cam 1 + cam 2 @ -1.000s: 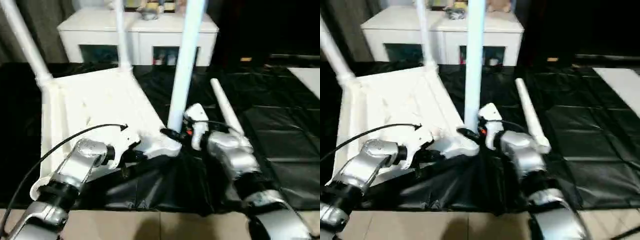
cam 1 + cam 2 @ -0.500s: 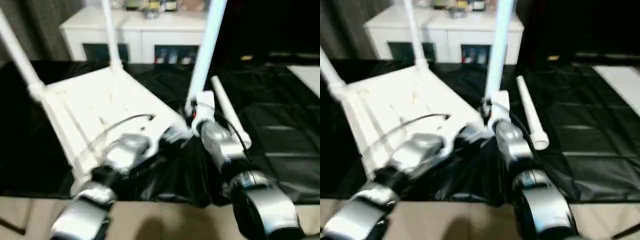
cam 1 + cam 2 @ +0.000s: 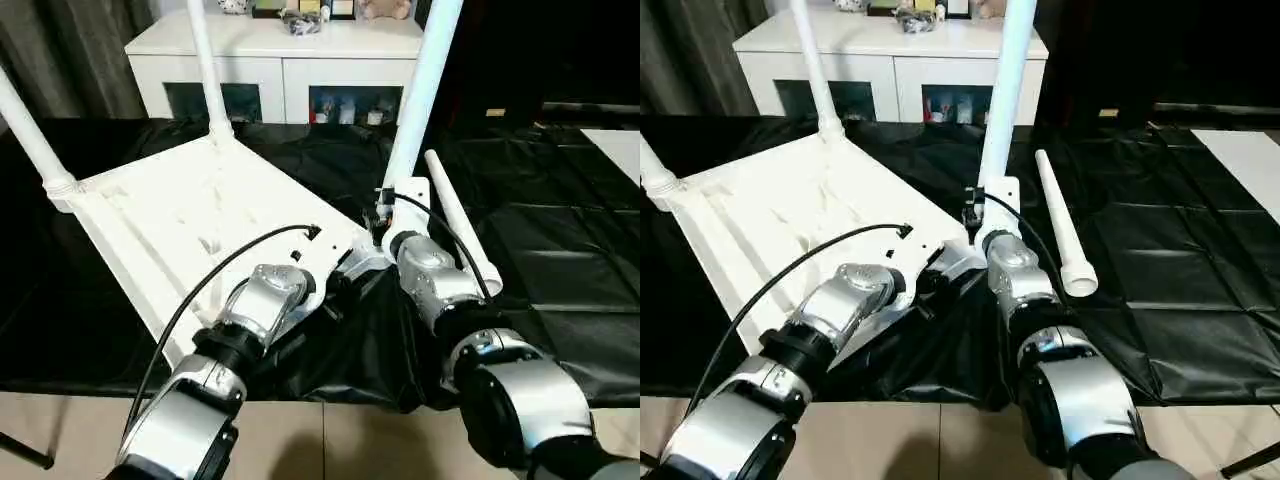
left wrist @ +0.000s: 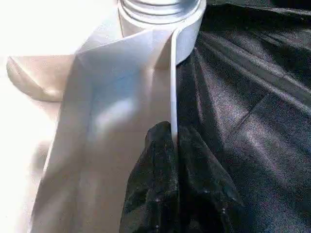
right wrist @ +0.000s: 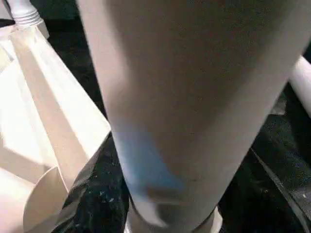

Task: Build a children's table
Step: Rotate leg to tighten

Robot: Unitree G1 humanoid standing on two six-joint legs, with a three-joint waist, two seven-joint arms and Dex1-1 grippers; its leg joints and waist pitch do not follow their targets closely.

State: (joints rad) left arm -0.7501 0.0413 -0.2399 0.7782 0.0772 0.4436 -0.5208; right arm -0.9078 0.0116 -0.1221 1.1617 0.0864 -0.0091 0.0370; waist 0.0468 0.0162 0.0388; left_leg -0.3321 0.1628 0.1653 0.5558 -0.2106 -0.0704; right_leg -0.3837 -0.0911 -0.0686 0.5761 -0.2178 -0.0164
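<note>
On the black sheet (image 3: 560, 250) that covers the table we see the tabletop (image 3: 190, 225) lying underside up, its ribs showing, with three legs standing in their corner sockets — one at the far left (image 3: 30, 135), one at the back (image 3: 205, 65), and one at the near right corner (image 3: 425, 85). A fourth leg (image 3: 460, 225) lies loose on the sheet, just beside our right arm.

Our left end effector (image 4: 172, 160) is pinched on the thin white rim of the tabletop, one black finger on each side of the edge, close below the near corner socket. Our right end effector (image 3: 385, 215) holds the near right leg low down, just above its socket; its fingers stand half spread around the tube.

Compared with a second ago, both forearms have drawn in closer together, and the near right leg now leans more to the right, while the tabletop has turned a little — part of that shift is the camera's. A white cabinet (image 3: 285, 60) stands behind.
</note>
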